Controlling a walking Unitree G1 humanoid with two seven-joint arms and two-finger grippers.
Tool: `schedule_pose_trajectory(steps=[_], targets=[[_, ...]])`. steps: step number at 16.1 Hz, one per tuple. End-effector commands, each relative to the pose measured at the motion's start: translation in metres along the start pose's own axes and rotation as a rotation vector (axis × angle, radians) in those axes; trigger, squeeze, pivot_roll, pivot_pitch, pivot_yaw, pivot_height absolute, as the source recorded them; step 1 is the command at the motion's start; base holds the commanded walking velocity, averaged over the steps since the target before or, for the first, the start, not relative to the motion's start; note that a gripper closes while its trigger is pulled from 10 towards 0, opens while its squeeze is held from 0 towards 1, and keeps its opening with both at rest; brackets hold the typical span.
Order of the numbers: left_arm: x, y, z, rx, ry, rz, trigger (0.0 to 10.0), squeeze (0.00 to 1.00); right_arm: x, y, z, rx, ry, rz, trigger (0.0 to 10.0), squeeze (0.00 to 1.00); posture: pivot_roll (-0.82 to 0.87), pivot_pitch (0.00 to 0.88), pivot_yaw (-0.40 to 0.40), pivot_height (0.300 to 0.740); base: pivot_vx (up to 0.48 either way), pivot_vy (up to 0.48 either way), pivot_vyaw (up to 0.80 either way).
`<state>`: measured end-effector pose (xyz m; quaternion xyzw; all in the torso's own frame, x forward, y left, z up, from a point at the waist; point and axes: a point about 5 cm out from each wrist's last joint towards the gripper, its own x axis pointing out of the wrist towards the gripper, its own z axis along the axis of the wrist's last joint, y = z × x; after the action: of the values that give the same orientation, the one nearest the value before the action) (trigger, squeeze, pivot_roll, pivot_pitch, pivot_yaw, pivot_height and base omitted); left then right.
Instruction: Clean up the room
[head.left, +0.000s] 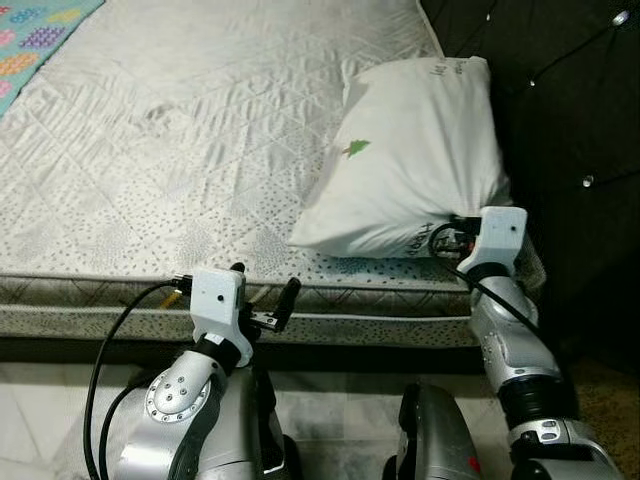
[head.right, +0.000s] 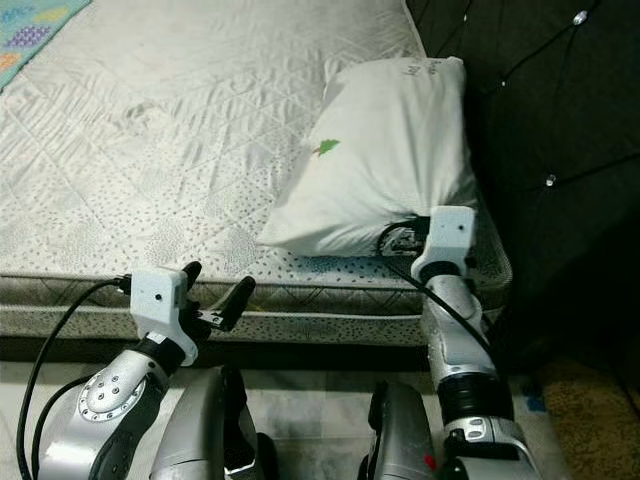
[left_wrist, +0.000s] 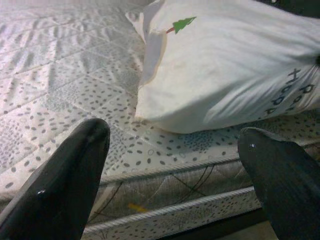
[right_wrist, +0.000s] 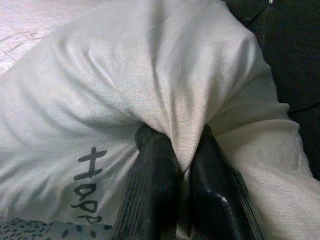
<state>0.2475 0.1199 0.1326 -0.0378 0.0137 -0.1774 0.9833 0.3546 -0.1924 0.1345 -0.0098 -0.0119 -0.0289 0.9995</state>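
A white pillow (head.left: 420, 160) was found lying on the bare quilted mattress (head.left: 180, 150) at the end beside the dark tufted headboard (head.left: 560, 110), its near corner resting close to the mattress edge. The right hand (right_wrist: 180, 165) was closed on a pinch of the pillow's cover at that near corner, the fabric being drawn up between the two black fingers. The left hand (head.left: 262, 292) was held just off the mattress edge, well apart from the pillow, with its fingers spread wide and nothing between them. It was judged that the tidying stood at an early to middle stage: the pillow had been gripped but was not yet squared against the headboard, and a patterned blanket (head.left: 35, 40) was noted at the far corner of the bed, apparently still to be dealt with. The grip itself was confirmed in the right wrist view, where the fold of cloth between the fingers was plain; in the eye views it was masked by the wrist housing. The green tree print (left_wrist: 182, 23) and dark lettering were best read in the left wrist view.
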Motion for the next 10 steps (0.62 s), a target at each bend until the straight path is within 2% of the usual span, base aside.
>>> schedule_pose_trajectory(steps=[1,7,10], targets=[[0.0,0.002,-0.003,0.012,0.01,0.004,10.0,0.0,0.001,0.0,0.017,0.004,-0.073,0.011,10.0,0.0,0.02,0.118,0.025,0.613,0.0,0.0,0.0],[0.001,0.002,-0.004,0.014,0.008,0.001,10.0,0.0,0.001,0.001,0.017,0.009,-0.056,0.018,10.0,0.0,0.01,0.109,0.028,0.658,0.0,0.0,0.0],[0.003,0.001,-0.003,0.016,0.006,0.001,10.0,0.0,0.012,0.005,0.022,0.013,-0.031,0.021,10.0,0.0,0.02,0.106,0.026,0.668,0.0,0.0,0.0]])
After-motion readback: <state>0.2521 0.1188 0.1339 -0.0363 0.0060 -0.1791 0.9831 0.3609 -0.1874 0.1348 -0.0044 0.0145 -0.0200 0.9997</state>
